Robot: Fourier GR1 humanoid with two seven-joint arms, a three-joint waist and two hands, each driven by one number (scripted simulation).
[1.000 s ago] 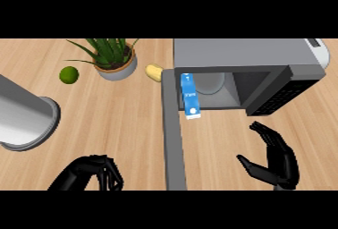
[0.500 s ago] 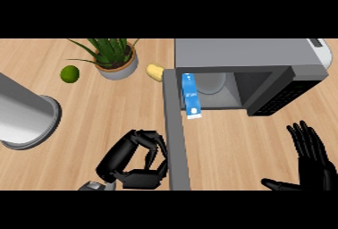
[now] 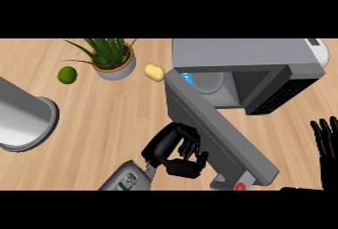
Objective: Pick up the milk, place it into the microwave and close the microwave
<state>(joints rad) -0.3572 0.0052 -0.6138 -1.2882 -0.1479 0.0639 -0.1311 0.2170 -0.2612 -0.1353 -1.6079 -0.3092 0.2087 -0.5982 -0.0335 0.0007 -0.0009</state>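
**Left hand at the microwave door; milk already inside the cavity**

From left to right. A large grey metal cylinder point(image 3: 23, 118) lies at the left edge of the wooden surface point(image 3: 105, 116), its rim rounded and smooth. Beyond it sit a green lime point(image 3: 66, 74), a spiky potted plant point(image 3: 111, 58) in a grey pot, and a small pale-yellow lump point(image 3: 154, 72), too indistinct to name. At lower centre the left hand point(image 3: 175, 152), matt black, has its fingers curled and holds nothing; its knuckles lie against or just beside the outer face of the microwave door point(image 3: 218, 129), a long flat grey slab swung partway across the opening. Whether they actually touch cannot be told. Behind the door's upper edge the milk point(image 3: 188, 78) shows only as a small blue-and-white patch inside the microwave point(image 3: 251, 58), a boxy grey housing with a dark control panel on its right side. At the right edge the right hand point(image 3: 326, 143) rests with fingers straight and spread, holding nothing.

Judged from this layout, placement is done and closing the door is the step in hand. It would go best with the left hand pushing on the door's face near its free end, far from the hinge, following the door's arc rather than a straight line, and keeping the fingers off the closing edge.
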